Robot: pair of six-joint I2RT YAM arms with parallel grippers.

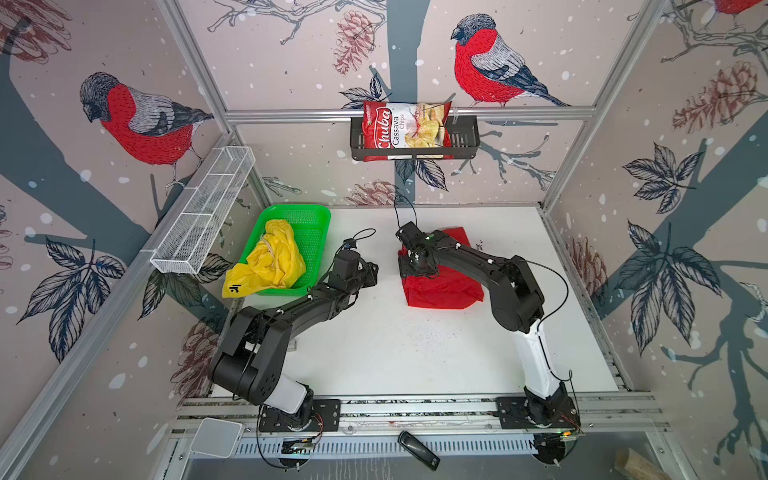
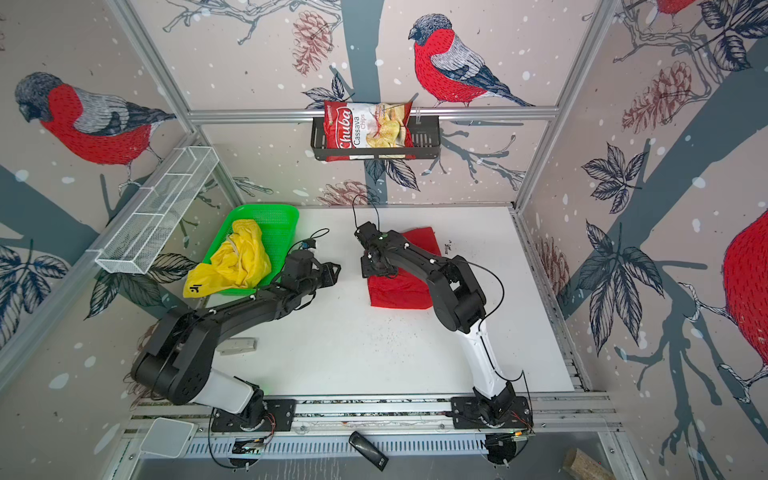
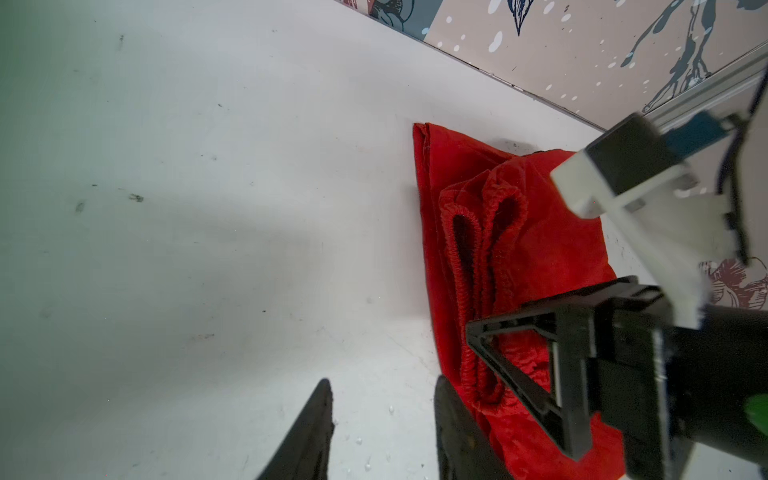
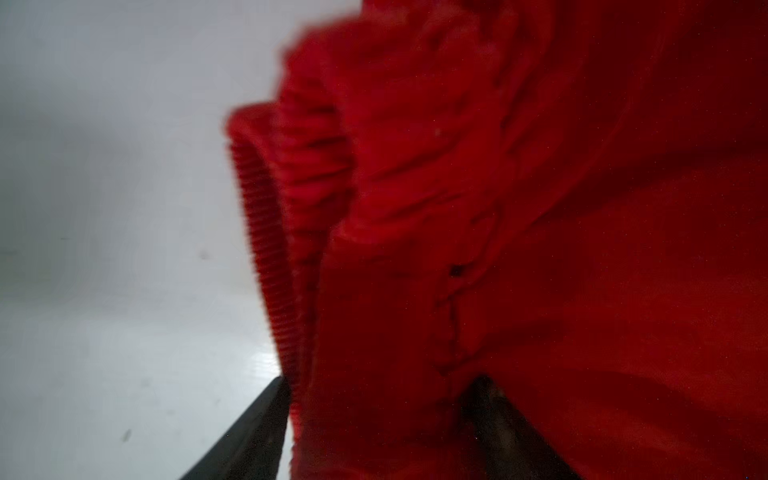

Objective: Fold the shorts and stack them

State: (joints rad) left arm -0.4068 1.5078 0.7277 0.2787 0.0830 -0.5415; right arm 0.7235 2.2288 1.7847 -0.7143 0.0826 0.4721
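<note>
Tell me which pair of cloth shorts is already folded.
The plain red cloth shorts, lying as a flat folded rectangle on the white table; the bright yellow cloth shorts are crumpled, spilling over the green plastic basket.

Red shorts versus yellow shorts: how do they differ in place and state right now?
The red shorts lie folded in a flat rectangle on the white table. The yellow shorts sit crumpled in the green basket, with one leg hanging over its rim. The right gripper straddles the red shorts' waistband edge, while no gripper is at the yellow shorts. Both are cloth, each one bright colour.
</note>
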